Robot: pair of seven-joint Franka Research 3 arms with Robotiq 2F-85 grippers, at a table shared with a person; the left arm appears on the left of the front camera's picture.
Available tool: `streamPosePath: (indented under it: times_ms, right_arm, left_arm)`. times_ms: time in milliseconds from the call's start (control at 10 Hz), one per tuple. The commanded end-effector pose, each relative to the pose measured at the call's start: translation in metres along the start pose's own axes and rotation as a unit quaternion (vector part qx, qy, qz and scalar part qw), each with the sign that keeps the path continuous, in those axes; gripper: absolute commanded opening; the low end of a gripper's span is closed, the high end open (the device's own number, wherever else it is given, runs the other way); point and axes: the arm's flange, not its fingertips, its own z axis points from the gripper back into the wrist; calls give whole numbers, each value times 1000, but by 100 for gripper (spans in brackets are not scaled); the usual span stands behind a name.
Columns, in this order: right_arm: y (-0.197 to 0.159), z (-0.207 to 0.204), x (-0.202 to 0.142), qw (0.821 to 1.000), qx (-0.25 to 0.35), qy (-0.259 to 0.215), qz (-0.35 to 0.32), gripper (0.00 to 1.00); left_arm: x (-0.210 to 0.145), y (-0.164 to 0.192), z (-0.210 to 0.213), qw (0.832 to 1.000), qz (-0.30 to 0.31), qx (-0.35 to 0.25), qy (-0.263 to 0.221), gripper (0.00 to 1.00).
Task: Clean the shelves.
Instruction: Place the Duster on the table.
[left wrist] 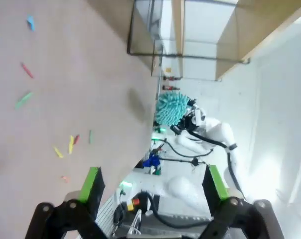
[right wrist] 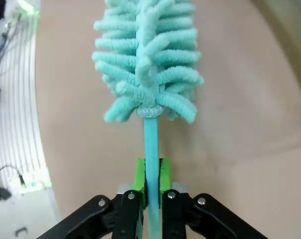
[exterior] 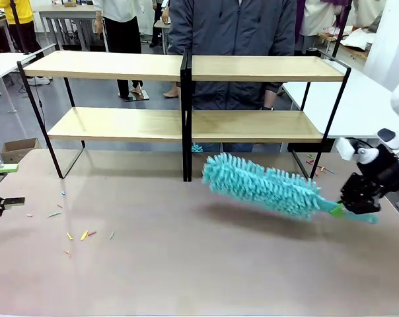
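The shelves (exterior: 186, 122), two light-wood tiers in a thin black frame, stand at the far side of the beige tabletop (exterior: 186, 264). My right gripper (exterior: 348, 210) is shut on the handle of a teal fluffy duster (exterior: 262, 185), which hangs just above the tabletop in front of the right section, head pointing left. In the right wrist view the green pads (right wrist: 139, 175) clamp the duster's handle (right wrist: 150, 144). My left gripper (left wrist: 153, 184) is open with nothing between its fingers, at the table's left edge (exterior: 4, 201). The left wrist view also shows the shelves (left wrist: 200, 45) and the duster (left wrist: 171, 107).
Small coloured scraps (exterior: 80, 234) lie scattered on the tabletop at front left, a few more (exterior: 318, 168) by the shelves' right foot. A person (exterior: 232, 39) stands right behind the shelves. A cardboard box (exterior: 18, 148) sits at far left. White tables flank both sides.
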Motion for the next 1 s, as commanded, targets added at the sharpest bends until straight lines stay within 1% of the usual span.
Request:
streamPosePath:
  times_ms: [0, 100, 200, 300, 500, 600, 700, 800, 900]
  right_arm:
    - [29, 9, -27, 997, 18, 63, 42, 12]
    - [31, 11, -30, 993, 25, 103, 50, 12]
    - [33, 13, -34, 990, 23, 126, 52, 12]
    - [33, 15, -37, 990, 20, 132, 48, 12]
    - [32, 17, -39, 991, 20, 127, 43, 12]
    - [30, 18, -39, 992, 27, 119, 35, 22]
    - [22, 22, -40, 994, 32, 99, 15, 71]
    - [9, 34, -43, 999, 17, 38, -23, 80]
    - [-10, 51, -48, 989, -23, -92, -110, 100]
  left_arm:
    - [-18, -37, 41, 996, -88, -8, 13, 100]
    - [-18, -37, 41, 996, -88, -8, 13, 100]
    - [-18, -37, 41, 996, -88, -8, 13, 100]
    - [-18, -37, 41, 996, -88, -8, 13, 100]
    - [-18, -37, 41, 996, -88, -8, 13, 100]
    - [-18, -37, 41, 996, -88, -8, 13, 100]
    - [-18, -37, 41, 996, -88, -8, 13, 100]
    - [-18, -37, 41, 996, -88, -8, 13, 100]
    - [-18, -37, 41, 996, -88, -8, 13, 100]
